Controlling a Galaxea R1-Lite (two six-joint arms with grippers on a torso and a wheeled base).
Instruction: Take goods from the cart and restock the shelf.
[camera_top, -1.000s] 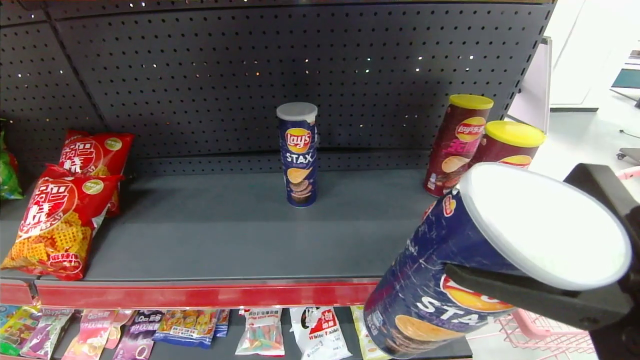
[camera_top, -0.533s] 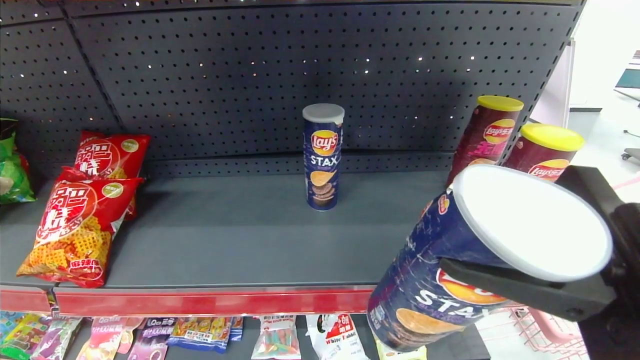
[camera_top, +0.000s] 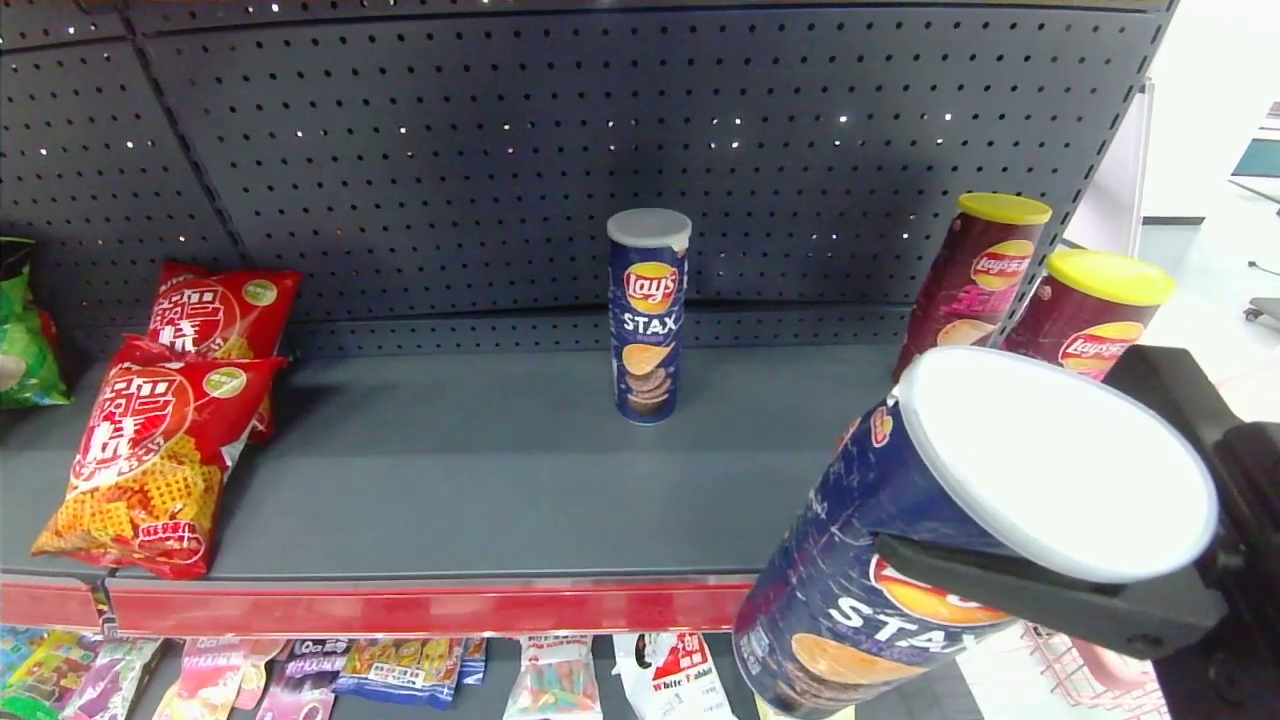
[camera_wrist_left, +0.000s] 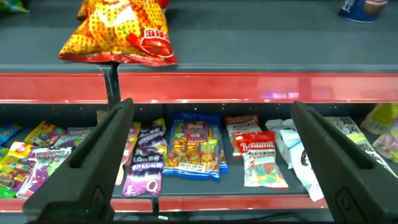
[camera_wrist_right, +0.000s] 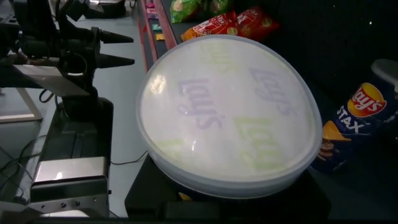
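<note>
Your right gripper (camera_top: 1040, 470) is clamped across the upper body of a blue chip can (camera_top: 850, 540), one finger just under the white lid, holding it tilted at the near right with its base hanging in front of the shelf's red front strip (camera_top: 400, 605). The tube is probably light, stiff cardboard with a glossy wrap, so it is likely to slip under a loose grip and dent under a hard one. The body below the lid looks like the right place to hold it, since the lid itself could pop off. Tall and narrow, it will likely topple unless you set it down upright. On the shelf (camera_top: 480, 480), a matching blue can (camera_top: 648, 315) stands upright at the far middle, and two maroon cans (camera_top: 975, 280) with yellow lids stand at the far right. Red snack bags (camera_top: 150, 450) lie at the left. Your left gripper (camera_wrist_left: 205, 155) hangs with its fingers spread wide and nothing between them, in front of the lower shelf's candy packets (camera_wrist_left: 193, 146).
</note>
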